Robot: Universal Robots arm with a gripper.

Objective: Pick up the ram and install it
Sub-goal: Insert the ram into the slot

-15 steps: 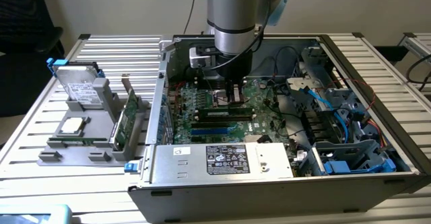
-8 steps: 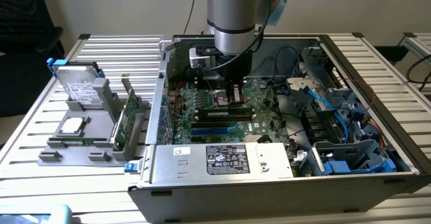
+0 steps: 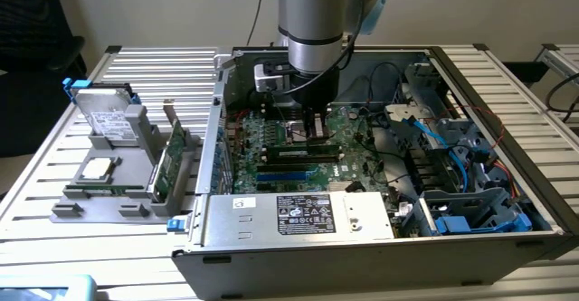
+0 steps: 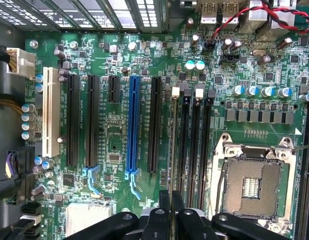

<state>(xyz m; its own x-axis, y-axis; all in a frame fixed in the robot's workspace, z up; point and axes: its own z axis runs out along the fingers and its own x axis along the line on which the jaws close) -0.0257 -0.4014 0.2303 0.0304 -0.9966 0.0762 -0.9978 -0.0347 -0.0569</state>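
Pinching the long, thin green circuit-board ram [image 4: 174,145] edge-on, my black gripper [image 4: 171,195] is nearly closed on it; it lies along the narrow memory slot [image 4: 176,92] farthest from the square metal processor socket [image 4: 254,182].

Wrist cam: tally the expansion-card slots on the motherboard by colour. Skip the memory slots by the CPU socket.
White slot: 1
Blue slot: 1
Black slots: 4, one of them short
Total: 6
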